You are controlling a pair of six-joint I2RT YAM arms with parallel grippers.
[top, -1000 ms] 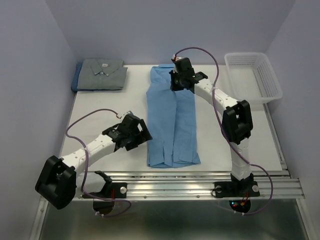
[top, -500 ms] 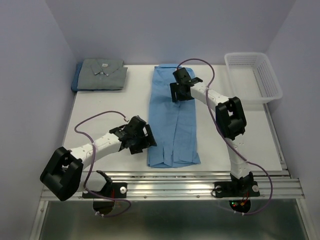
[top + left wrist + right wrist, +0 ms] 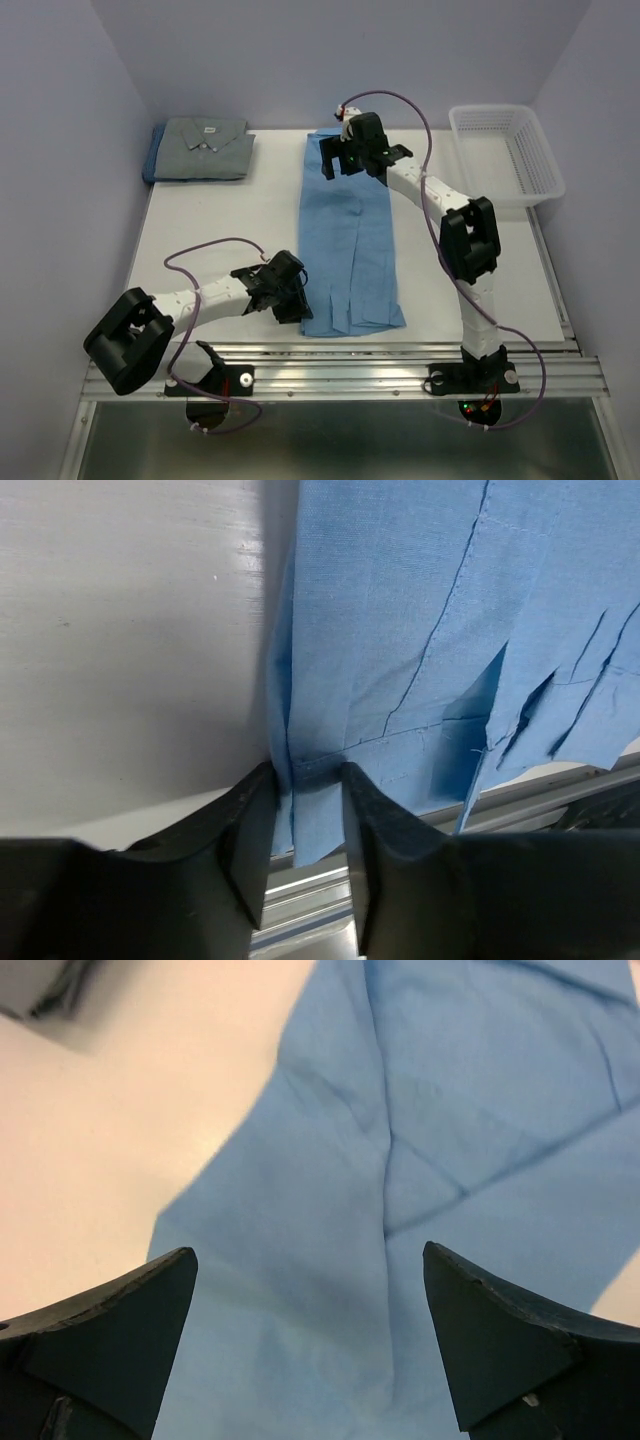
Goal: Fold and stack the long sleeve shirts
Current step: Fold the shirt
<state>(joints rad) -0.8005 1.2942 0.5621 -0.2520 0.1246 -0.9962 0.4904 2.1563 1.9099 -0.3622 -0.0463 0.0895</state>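
At the near edge of the table (image 3: pixel 210 220), the left gripper (image 3: pixel 293 300) lay low against the near-left corner of the light blue shirt (image 3: pixel 350 240). In the left wrist view its two fingers (image 3: pixel 250 840) stood close together on either side of the hem corner, with the cloth edge between them, closing but not yet clamped on the shirt. The hem there lay just short of the table's front edge, near the metal rail.

The light blue shirt lay flat in a long narrow strip down the middle of the table, folded lengthwise, hem nearest the arms and its other end toward the back wall.

Over that far end the right gripper (image 3: pixel 335 160) was poised with its fingers spread wide apart. The right wrist view showed creased blue cloth between them, though whether the tips touched the fabric could not be told.

At the far left corner, well apart from the blue shirt, the grey shirt (image 3: pixel 205 148) sat folded on top of a darker blue shirt (image 3: pixel 152 165). At the far right stood a white mesh basket (image 3: pixel 505 160).
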